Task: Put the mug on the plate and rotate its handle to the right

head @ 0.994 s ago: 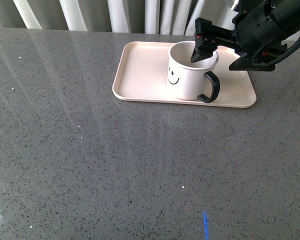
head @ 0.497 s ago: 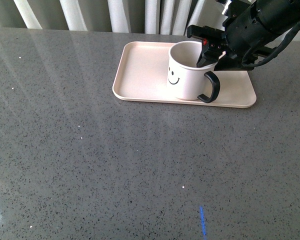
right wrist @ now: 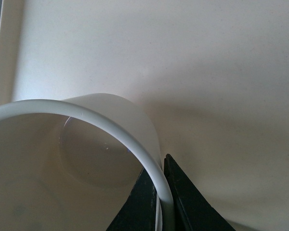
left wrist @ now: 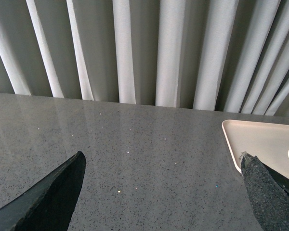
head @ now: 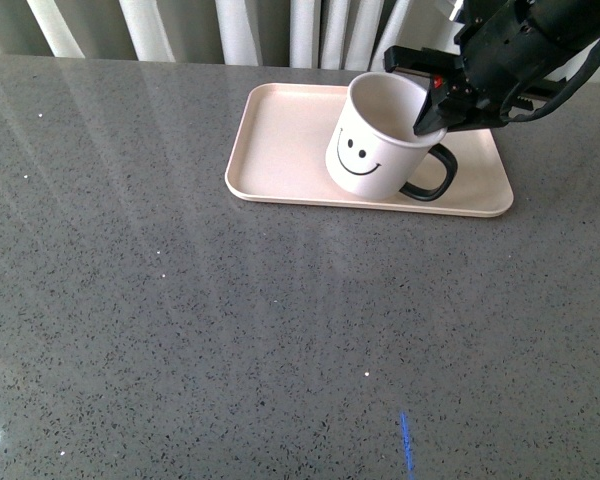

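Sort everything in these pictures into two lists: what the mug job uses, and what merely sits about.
Used by the job: mug, tilted; its handle; plate; right tool, pinching the mug's rim.
Merely there: table; curtains; left tool, open and holding nothing.

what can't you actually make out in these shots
Front view: the right gripper hides part of the mug rim, and it is unclear whether the tilted base touches the plate.
Right wrist view: the handle falls outside the frame.
Left wrist view: the frame edge cuts the mug to a sliver.
Front view: the left gripper is out of frame.
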### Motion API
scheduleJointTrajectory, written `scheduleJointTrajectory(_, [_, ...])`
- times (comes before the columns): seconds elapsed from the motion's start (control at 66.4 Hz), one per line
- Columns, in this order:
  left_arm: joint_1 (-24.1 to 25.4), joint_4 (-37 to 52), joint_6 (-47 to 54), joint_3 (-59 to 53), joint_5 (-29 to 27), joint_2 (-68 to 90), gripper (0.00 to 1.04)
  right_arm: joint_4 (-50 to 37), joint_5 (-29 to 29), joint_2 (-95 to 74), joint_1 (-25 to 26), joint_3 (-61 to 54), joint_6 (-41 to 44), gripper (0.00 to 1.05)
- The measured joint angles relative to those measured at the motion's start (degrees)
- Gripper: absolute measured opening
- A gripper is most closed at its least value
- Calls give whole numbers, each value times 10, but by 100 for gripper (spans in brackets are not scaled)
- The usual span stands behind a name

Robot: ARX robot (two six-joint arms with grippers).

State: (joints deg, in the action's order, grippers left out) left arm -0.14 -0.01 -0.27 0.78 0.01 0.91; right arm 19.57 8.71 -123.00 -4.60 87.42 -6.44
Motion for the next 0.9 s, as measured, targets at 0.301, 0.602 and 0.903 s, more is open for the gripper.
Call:
scheduleJointTrajectory(0.301, [0, 0, 0, 0, 0, 0, 95, 50, 40, 15, 30, 73, 250, 2])
scheduleJointTrajectory(0.602, [0, 0, 0, 0, 0, 0, 95, 94, 43, -21, 26, 124, 386, 2])
scheduleJointTrajectory(0.903, [0, 0, 0, 0, 0, 0, 95, 103, 55, -48, 21, 127, 417, 2])
